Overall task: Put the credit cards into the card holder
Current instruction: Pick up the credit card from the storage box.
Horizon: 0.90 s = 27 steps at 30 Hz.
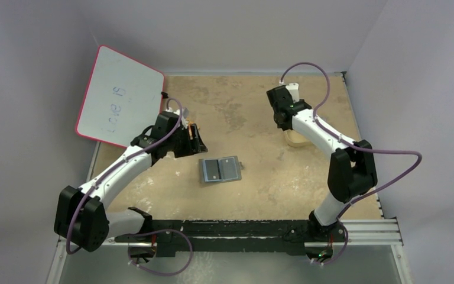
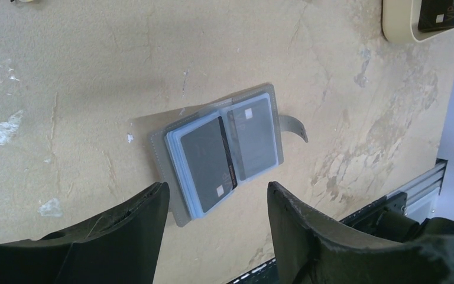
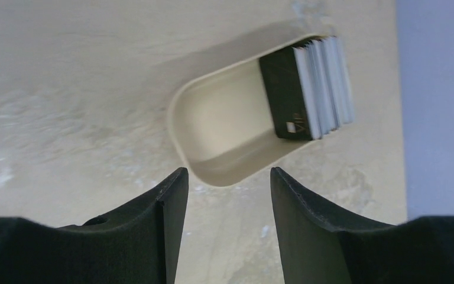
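Grey holder [image 2: 224, 151] lies open on the table [image 1: 260, 118] near the left gripper [image 2: 217, 188], which is spread and empty. The right gripper [image 3: 227, 173], likewise parted, hovers over the tray [image 3: 219, 124] holding the cards [image 3: 307, 89].

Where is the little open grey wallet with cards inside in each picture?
Top external: the open grey fold-over wallet lies just below the picture's middle.
Left wrist: it lies in the middle.
Right wrist: not in it.
Shared landmark: the tan oblong tray, top-right corner in left wrist, middle in right wrist.
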Tool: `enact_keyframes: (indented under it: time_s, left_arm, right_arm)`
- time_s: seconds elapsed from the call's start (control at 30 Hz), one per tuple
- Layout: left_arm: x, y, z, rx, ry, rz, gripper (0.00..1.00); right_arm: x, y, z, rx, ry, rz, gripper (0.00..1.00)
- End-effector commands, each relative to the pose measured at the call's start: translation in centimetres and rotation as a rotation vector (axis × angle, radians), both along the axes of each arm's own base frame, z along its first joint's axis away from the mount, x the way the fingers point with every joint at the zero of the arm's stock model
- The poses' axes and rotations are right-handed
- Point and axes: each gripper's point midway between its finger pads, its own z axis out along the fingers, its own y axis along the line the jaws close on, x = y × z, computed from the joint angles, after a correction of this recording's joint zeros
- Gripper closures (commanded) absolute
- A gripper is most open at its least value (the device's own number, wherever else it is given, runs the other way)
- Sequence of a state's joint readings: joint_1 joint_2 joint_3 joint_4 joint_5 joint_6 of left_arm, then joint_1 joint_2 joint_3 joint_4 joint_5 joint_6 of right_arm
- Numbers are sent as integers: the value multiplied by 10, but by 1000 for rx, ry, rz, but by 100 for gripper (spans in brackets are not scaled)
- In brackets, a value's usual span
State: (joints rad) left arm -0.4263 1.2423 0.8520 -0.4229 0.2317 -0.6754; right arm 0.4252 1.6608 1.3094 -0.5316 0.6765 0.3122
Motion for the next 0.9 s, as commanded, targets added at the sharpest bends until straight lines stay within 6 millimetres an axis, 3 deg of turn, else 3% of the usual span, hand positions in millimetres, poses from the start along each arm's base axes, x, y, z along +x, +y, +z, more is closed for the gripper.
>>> enact_keyframes:
  time_s: [0.0,0.13,0.3,0.67,0.87]
  left_arm:
    - [-2,3,19,42,-75,-81,39]
    - [-7,12,8,92,-64,-83,39]
    - [-9,12,10,90,-69,-101,39]
    - [-11,13,16,87,-91,-99,38]
    - [-11,13,16,89,-93,-104,38]
  right_arm:
    - [-7,-49,12,-139,34,-122,44]
    - [-12,-81,-1,-189,78,-182,45]
    - [-11,-111,-12,-234,111,-246,48]
    - [24,-127,-34,-183,119,-226,48]
    - [27,-137,-47,-201,154,-245,49]
